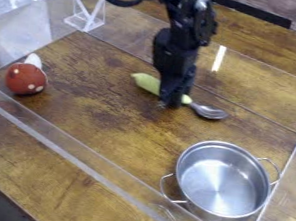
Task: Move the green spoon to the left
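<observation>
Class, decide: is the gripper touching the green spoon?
Touching. The camera view shows the gripper closed on the green spoon, handle and bowl sticking out either side.

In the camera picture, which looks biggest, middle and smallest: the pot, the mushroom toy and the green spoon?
1. The steel pot looks biggest, though it is also nearest the camera.
2. The green spoon, partly hidden by the claw.
3. The mushroom toy. These last two look close in size, so their order is unsure.
</observation>
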`<state>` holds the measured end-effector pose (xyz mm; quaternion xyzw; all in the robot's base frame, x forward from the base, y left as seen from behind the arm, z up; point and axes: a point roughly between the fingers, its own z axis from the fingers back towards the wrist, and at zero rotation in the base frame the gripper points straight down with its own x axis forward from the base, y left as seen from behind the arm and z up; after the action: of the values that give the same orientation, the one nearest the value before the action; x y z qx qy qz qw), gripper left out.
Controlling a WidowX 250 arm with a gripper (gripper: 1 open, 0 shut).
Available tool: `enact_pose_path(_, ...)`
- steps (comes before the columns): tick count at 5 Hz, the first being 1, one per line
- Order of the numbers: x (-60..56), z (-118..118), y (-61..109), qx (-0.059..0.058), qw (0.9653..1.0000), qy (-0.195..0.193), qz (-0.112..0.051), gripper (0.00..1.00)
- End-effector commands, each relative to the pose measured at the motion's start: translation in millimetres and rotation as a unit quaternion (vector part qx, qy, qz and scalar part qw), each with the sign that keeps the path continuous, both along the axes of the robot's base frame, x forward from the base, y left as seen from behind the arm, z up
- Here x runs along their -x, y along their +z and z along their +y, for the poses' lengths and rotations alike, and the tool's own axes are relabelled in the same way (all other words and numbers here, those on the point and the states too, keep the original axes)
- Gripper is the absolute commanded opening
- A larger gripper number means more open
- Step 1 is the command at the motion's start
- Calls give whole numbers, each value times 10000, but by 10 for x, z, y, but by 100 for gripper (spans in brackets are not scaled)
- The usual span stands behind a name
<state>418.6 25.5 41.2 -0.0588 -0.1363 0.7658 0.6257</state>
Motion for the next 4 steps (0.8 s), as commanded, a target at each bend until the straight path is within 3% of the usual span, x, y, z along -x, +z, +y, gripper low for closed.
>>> enact_pose_path(1, -161, 241, 663, -58, 9989, 147, -447, 0)
enact_pose_path(4, 279, 398, 1018, -88, 9970, 520, -563, 0)
